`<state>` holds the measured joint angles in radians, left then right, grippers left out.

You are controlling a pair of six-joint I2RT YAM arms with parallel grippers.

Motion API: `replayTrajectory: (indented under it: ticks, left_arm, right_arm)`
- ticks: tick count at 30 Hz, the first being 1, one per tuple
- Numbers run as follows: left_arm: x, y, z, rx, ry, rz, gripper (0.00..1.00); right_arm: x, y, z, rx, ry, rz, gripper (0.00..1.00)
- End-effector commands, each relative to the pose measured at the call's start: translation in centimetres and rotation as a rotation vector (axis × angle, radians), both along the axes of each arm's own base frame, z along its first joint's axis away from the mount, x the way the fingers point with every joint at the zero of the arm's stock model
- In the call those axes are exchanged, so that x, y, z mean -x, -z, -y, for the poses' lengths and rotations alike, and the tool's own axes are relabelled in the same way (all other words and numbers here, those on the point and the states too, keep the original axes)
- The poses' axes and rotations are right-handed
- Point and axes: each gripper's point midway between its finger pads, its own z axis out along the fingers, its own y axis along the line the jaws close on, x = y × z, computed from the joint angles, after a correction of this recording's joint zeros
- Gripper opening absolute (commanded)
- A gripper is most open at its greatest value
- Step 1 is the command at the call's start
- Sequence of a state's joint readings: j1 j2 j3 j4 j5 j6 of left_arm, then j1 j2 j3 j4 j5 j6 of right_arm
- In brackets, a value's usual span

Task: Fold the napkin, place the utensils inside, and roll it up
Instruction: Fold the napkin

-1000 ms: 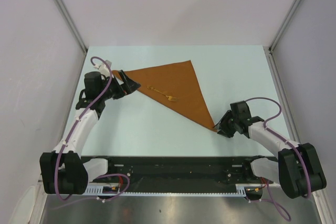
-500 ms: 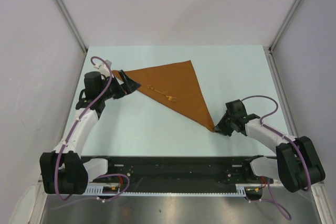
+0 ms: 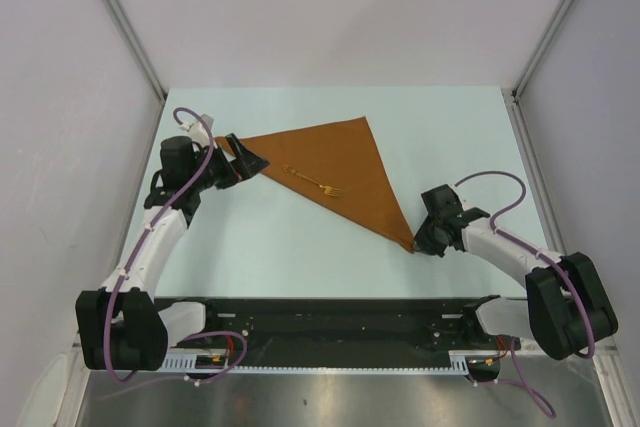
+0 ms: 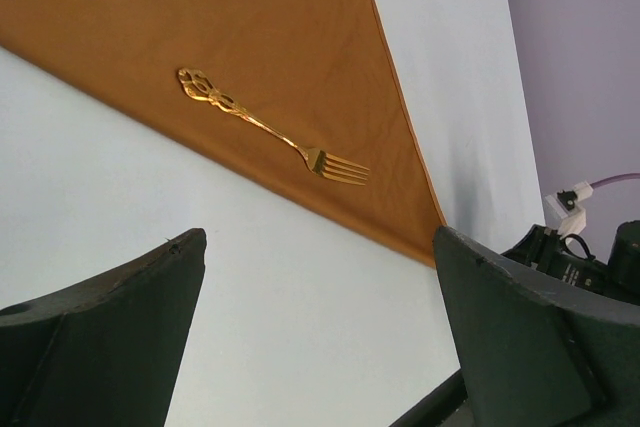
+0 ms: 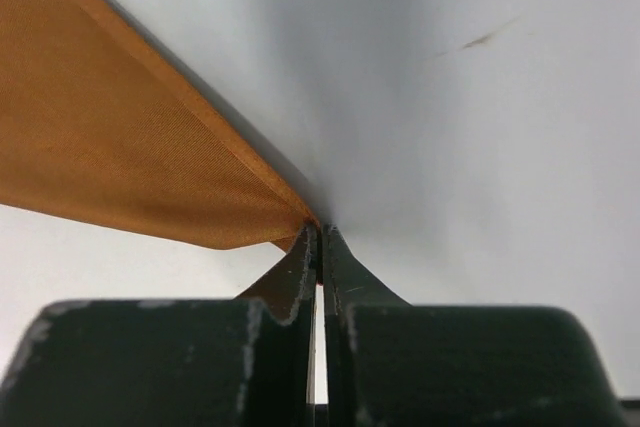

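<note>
Orange napkin: folded into a triangle, laid flat between the arms; fork laid on it near the long edge.
Right gripper: just pressed together, near corner now pinched.
Left gripper: held spread wide at the left corner.
Meaning: corner judged secured; rolling can be started.

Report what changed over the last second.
The right gripper edged in toward the near corner of the napkin and closed its jaws, now pinching that corner. The left gripper stayed put at the far-left corner, jaws wide open. The napkin remains a flat folded triangle with the fork lying on it, essentially unmoved.
</note>
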<state>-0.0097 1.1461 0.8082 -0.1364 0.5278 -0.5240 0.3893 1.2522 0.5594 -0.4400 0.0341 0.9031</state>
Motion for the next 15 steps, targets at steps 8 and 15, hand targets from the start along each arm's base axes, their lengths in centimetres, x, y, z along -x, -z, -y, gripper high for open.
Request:
replayTrajectory:
  ticks: [8, 15]
  left_arm:
    - [-0.3, -1.0, 0.2, 0.021, 0.011, 0.041, 1.00]
    - [-0.6, -1.1, -0.6, 0.025, -0.012, 0.041, 1.00]
  right_arm:
    - [-5.1, -7.3, 0.3, 0.185, -0.106, 0.151, 0.00]
    - [-10.0, -9.1, -4.6, 0.141, -0.219, 0.224, 0.00]
